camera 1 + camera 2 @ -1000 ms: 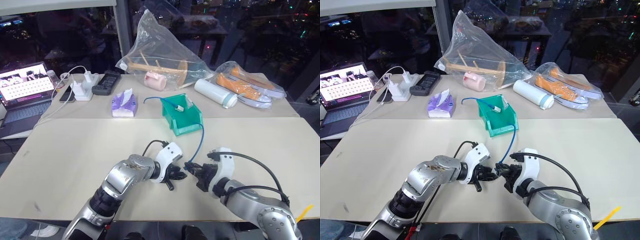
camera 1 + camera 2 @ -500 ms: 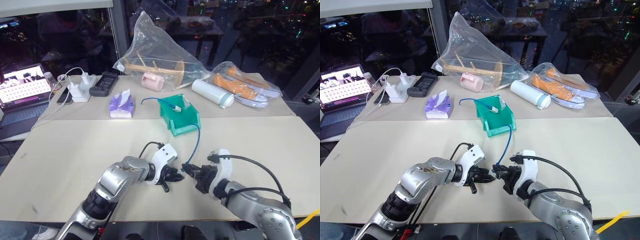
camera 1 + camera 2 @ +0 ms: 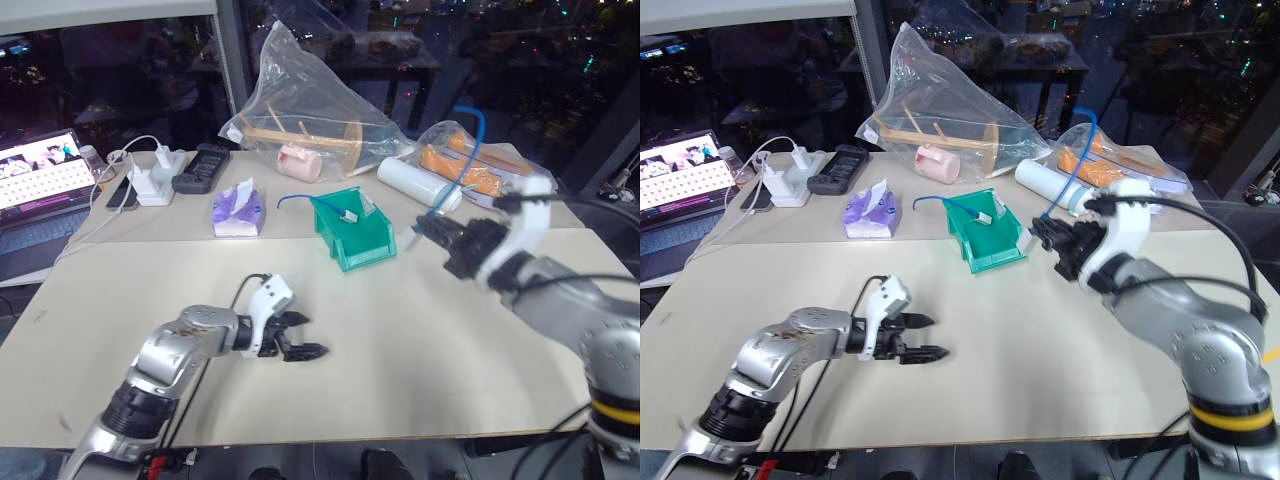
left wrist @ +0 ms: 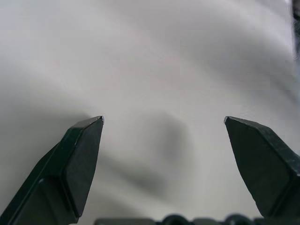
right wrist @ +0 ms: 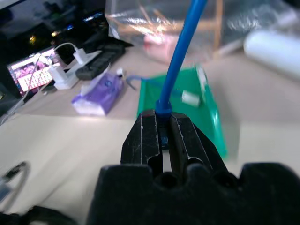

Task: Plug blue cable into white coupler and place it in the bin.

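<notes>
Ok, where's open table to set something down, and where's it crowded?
Bare table lies in front of the bin, between the open left gripper and the right arm. The far strip is crowded: chargers, tissue pack, plastic bag, white bottle, shoes.

Pale beige worktop [image 3: 420, 340], seam across it between front and rear boards. Dark windows [image 3: 520, 60] behind, night outside, scattered city lights and reflections. Grey vertical window post [image 3: 228, 60] left of centre. Pale blind edge [image 3: 100, 8] at upper left. Open laptop [image 3: 40, 185], screen lit, at left edge. Room lit from above.
</notes>
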`<state>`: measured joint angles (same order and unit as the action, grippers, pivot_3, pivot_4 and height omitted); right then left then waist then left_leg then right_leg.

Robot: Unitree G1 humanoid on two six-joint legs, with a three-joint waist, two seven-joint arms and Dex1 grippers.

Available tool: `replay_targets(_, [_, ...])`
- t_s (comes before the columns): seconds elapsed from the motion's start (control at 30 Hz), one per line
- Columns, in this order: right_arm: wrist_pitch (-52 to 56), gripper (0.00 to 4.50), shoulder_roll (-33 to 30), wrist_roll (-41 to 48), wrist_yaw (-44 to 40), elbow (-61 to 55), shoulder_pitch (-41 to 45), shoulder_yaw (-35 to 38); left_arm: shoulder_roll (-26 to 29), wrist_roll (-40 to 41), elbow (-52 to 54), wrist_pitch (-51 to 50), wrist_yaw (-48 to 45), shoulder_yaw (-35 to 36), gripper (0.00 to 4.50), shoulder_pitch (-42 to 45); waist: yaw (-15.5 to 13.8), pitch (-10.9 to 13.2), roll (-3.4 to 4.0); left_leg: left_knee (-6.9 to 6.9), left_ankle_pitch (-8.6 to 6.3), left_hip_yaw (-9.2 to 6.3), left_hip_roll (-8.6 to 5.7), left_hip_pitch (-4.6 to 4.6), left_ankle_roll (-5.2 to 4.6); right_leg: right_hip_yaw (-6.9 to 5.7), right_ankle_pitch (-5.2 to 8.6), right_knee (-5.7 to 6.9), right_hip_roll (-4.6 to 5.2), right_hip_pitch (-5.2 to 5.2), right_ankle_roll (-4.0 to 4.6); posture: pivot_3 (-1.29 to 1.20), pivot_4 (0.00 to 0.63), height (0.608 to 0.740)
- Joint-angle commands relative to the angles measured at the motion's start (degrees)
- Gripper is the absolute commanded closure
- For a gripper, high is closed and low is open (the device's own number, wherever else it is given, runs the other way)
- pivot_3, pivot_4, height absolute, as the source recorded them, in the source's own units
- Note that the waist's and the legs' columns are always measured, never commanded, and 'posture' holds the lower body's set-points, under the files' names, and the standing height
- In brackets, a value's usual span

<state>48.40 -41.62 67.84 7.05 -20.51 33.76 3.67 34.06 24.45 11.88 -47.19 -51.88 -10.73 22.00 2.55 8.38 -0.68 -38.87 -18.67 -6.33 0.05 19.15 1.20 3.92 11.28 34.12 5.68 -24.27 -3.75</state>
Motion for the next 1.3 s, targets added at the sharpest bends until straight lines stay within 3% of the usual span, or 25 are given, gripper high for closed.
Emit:
replay_targets(0.03, [-3.93, 4.50, 1.12, -14.34, -12.80, 10.75, 7.77, -9.01, -0.50, -2.38, -1.39, 7.79, 1.47, 2.50, 0.05, -1.24, -0.12, 0.02, 0.01, -0.01, 0.00, 0.01, 0.00, 0.01, 0.00, 0.00, 0.00, -0.01, 0.00, -0.04, 0.00, 0.00, 0.150, 0.740])
replay_targets(0.2, [-14.79, 4.50, 7.98, -31.27, -25.16, 32.24, 18.03, -16.03, -7.81, -0.60, 0.21, 8.90, 11.86, 9.96, 0.05, -2.59, -0.18, 0.05, 0.01, -0.02, 0.15, 0.03, -0.03, 0.22, 0.28, -0.02, -0.07, -0.01, 0.09, -0.14, -0.10, 0.00, 0.150, 0.740])
replay_targets(0.33, [-22.93, 4.50, 13.33, -39.40, -31.43, 47.36, 23.71, -15.63, -12.19, -2.23, 3.86, 10.43, 19.84, 13.59, 0.05, -4.93, 0.13, 0.05, 0.01, 0.02, 0.21, 0.07, -0.05, 0.25, 0.40, -0.03, -0.10, -0.03, 0.14, -0.20, -0.16, 0.00, 0.150, 0.740])
replay_targets(0.4, [-25.31, 3.55, 15.06, -41.93, -33.62, 52.31, 25.47, -14.77, -12.90, -2.63, 5.08, 10.28, 22.17, 14.57, 0.00, -5.96, 0.23, 0.05, 0.01, 0.07, 0.21, 0.09, -0.05, 0.25, 0.41, -0.03, -0.10, -0.01, 0.15, -0.25, -0.16, 0.00, 0.150, 0.740])
replay_targets(0.57, [-26.41, 2.00, 17.10, -44.17, -37.65, 55.69, 28.28, -10.87, -12.59, -3.62, 6.30, 12.06, 25.76, 17.01, 0.00, -7.69, 0.44, 0.07, 0.04, 0.10, 0.23, 0.10, -0.05, 0.26, 0.43, -0.03, -0.11, 0.03, 0.15, -0.29, -0.15, 0.00, 0.150, 0.740])
replay_targets(0.73, [-20.81, 0.16, 14.42, -42.34, -38.88, 44.77, 26.11, -5.09, -11.84, -3.31, 4.75, 14.21, 24.92, 18.35, 0.00, -7.17, 0.05, 0.09, 0.07, 0.09, 0.27, 0.09, -0.07, 0.27, 0.52, -0.03, -0.11, 0.09, 0.16, -0.29, -0.15, 0.00, 0.150, 0.740])
replay_targets(0.93, [-8.99, 0.03, 5.40, -33.93, -41.91, 14.78, 9.21, 3.61, -9.87, -2.56, 0.83, 15.68, 21.05, 18.49, 0.00, -5.73, -0.46, 0.09, 0.06, 0.08, 0.22, 0.05, -0.12, 0.33, 0.45, -0.12, -0.12, 0.04, 0.26, -0.28, -0.17, 0.00, 0.150, 0.740])
replay_targets(1.07, [-4.77, 0.03, -0.50, -27.91, -44.79, -3.34, -11.42, 13.07, -9.31, -3.78, -1.49, 20.08, 19.06, 18.23, 0.00, -4.68, -0.67, 0.10, 0.04, 0.05, 0.07, 0.06, -0.12, 0.38, 0.18, -0.14, -0.12, 0.02, 0.28, -0.28, -0.18, 0.00, 0.150, 0.740])
replay_targets(1.17, [-7.46, 0.03, 0.92, -30.12, -42.17, -8.64, -24.25, 17.84, -9.17, -4.80, -3.88, 23.07, 17.47, 16.99, 0.00, -4.66, -0.78, 0.10, 0.04, 0.00, -0.03, 0.11, -0.13, 0.32, 0.01, -0.14, -0.12, 0.02, 0.29, -0.18, -0.18, 0.00, 0.150, 0.740])
replay_targets(1.3, [-12.09, 0.03, 4.35, -33.96, -38.73, -7.84, -30.95, 19.69, -8.97, -5.15, -6.10, 24.10, 15.69, 15.36, 0.00, -4.58, -0.23, 0.12, 0.01, -0.08, 0.00, 0.26, -0.16, 0.05, 0.05, 0.03, -0.12, -0.02, 0.29, 0.00, -0.18, 0.00, 0.150, 0.740])
